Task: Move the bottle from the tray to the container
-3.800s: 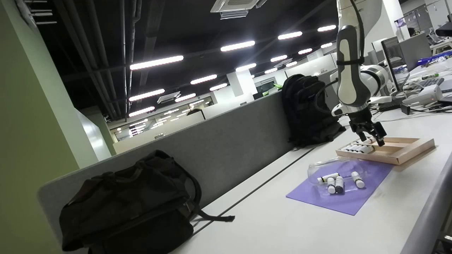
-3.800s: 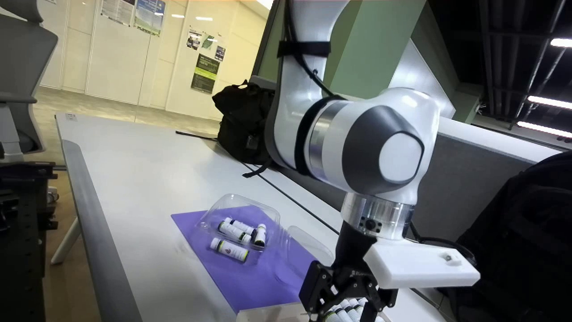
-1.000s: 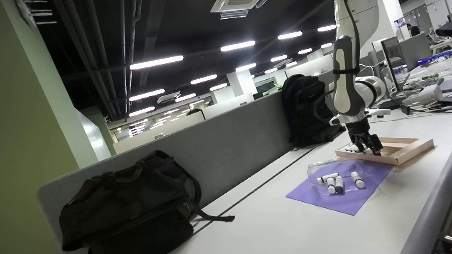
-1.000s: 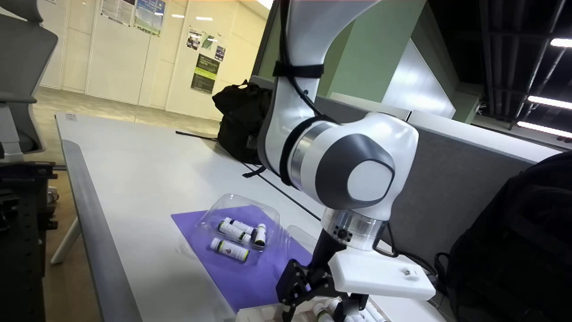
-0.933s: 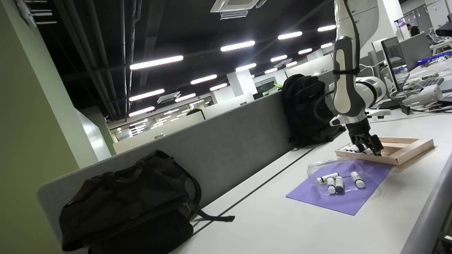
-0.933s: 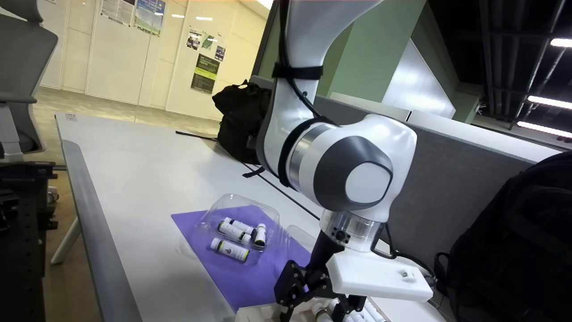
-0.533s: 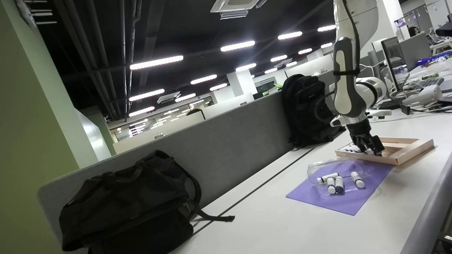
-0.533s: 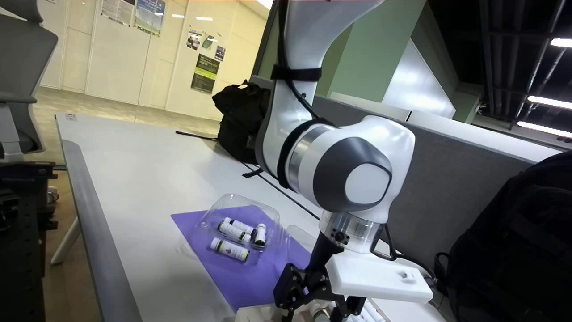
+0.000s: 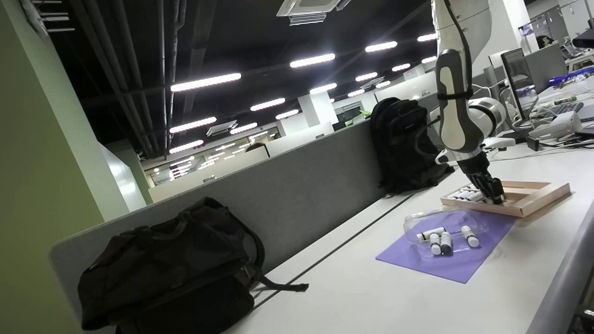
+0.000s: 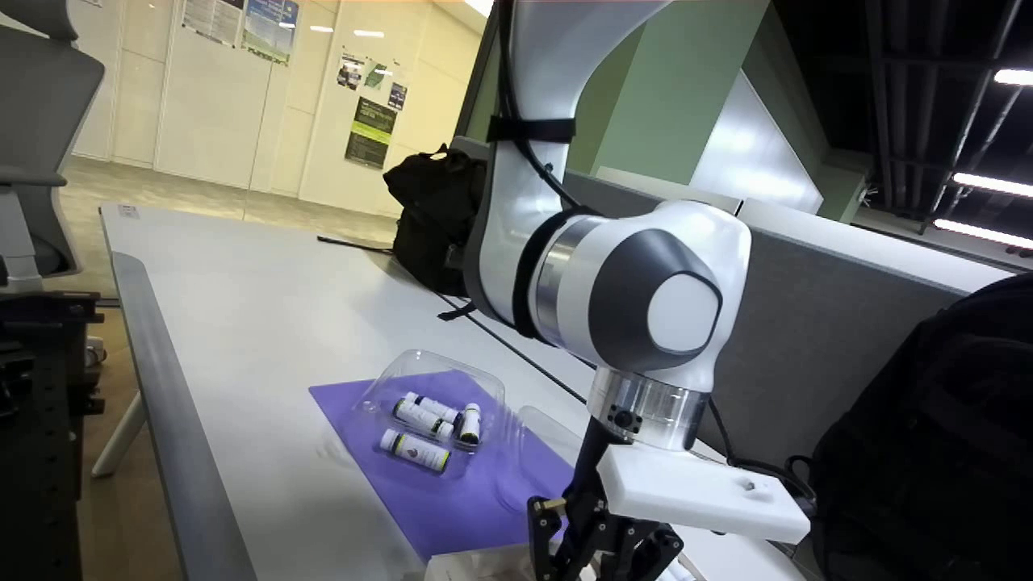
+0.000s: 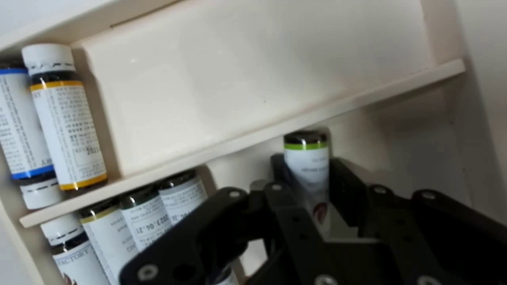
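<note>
Well, my pincer (image 11: 309, 172) clasps the green-banded bottle (image 11: 307, 157) in the tray (image 11: 253, 75); toward eight o'clock, in an exterior view, lies the clear container (image 9: 416, 227).

Above me, rows of bright strip lights (image 9: 206, 82) are glowing under a dark ceiling (image 9: 260, 28). I am seeing a grey partition (image 9: 320, 185) running along the white bench (image 9: 334, 297), with a green wall (image 9: 41, 185) rising behind it. Posters (image 10: 371, 131) are hanging on a pale wall (image 10: 218, 113), a light floor (image 10: 186, 192) is stretching below it, and a grey chair (image 10: 44, 129) is standing beside the bench.
</note>
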Motion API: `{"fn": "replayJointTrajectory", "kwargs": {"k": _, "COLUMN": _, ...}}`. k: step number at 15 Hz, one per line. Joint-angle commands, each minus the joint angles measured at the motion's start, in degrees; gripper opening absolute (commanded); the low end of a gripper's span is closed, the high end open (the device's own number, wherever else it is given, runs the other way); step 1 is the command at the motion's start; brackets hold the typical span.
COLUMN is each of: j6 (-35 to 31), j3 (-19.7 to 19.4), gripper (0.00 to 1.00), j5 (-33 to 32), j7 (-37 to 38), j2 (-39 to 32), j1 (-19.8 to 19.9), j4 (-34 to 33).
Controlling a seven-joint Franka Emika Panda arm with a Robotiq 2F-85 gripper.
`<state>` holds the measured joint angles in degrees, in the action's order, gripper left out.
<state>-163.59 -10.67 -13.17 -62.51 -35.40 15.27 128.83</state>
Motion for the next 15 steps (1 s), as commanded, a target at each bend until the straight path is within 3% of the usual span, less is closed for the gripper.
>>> {"fn": "replayJointTrajectory", "kwargs": {"k": 1, "j6": 3.14, "j3": -3.22, "gripper": 0.05, "j5": -3.22, "j7": 6.28, "j2": 1.73, "j1": -2.93, "j4": -0.18}}
{"fn": "replayJointTrajectory", "kwargs": {"k": 9, "j6": 9.25, "j3": 0.28, "gripper": 0.07, "j5": -4.29, "j7": 6.66, "j2": 15.35, "j1": -4.28, "j4": 1.29}}
{"fn": "replayJointTrajectory", "kwargs": {"k": 15, "j6": 16.64, "j3": 8.72, "gripper": 0.07, "j5": -0.94, "j7": 3.98, "j2": 18.61, "j1": -7.45, "j4": 0.06}}
